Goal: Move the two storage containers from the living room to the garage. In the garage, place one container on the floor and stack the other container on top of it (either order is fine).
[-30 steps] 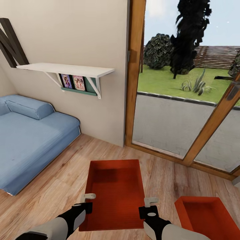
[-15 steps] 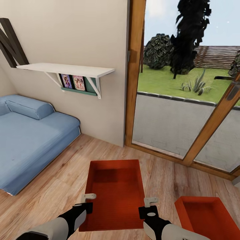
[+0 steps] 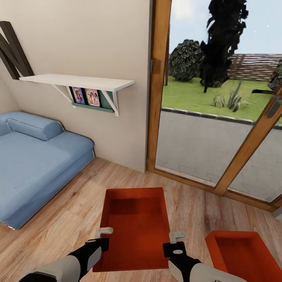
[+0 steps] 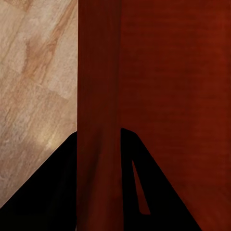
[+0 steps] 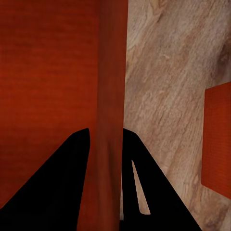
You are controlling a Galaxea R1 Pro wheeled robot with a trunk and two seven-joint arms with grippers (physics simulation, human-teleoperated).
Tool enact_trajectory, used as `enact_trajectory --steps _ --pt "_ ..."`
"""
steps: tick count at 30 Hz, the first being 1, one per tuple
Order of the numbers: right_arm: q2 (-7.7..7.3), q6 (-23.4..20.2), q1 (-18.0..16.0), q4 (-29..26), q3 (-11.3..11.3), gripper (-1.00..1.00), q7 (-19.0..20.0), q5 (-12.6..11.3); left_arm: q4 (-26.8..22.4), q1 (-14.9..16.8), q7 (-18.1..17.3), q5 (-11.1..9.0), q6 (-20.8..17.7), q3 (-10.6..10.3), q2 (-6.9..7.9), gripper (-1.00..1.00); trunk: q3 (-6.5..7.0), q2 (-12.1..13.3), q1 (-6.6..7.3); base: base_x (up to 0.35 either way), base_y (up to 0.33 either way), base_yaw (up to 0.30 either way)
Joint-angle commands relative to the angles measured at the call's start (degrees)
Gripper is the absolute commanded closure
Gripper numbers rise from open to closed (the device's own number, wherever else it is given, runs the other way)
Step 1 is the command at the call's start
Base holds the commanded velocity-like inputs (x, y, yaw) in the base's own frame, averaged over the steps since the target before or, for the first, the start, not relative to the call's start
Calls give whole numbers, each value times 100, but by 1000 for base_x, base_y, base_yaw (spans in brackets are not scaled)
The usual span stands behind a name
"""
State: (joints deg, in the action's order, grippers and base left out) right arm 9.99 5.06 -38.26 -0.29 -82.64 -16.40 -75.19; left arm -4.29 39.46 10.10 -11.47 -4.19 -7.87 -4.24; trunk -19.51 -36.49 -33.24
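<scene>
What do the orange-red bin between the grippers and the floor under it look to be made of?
The orange-red rectangular open-top bin looks like matte moulded plastic: thin walls, uniform colour, finely ribbed bottom. The light plank floor looks like wood or wood-look laminate: grain streaks and board seams, faint sheen.

Both arms are showing pale grey forearms, black wrists and small light-grey finger tabs, with the left gripper (image 3: 102,232) and right gripper (image 3: 177,236) looking alike.

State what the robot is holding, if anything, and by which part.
The middle bin, held by both grippers: the left gripper straddles its left side wall, the right gripper its right side wall, fingers on either side of each wall.
</scene>
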Motion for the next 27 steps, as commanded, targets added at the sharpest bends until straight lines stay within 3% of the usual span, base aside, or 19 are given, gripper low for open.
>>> enact_trajectory --steps 1,27 --pt "1 125 -3 -6 -13 100 -60 21 7 2 55 -57 -34 145 37 100 -7 -7 -1 0 0 0" --pt "1 134 -5 -6 3 100 -54 7 7 1 62 -189 -37 145 37 100 -7 -7 -1 0 0 8"
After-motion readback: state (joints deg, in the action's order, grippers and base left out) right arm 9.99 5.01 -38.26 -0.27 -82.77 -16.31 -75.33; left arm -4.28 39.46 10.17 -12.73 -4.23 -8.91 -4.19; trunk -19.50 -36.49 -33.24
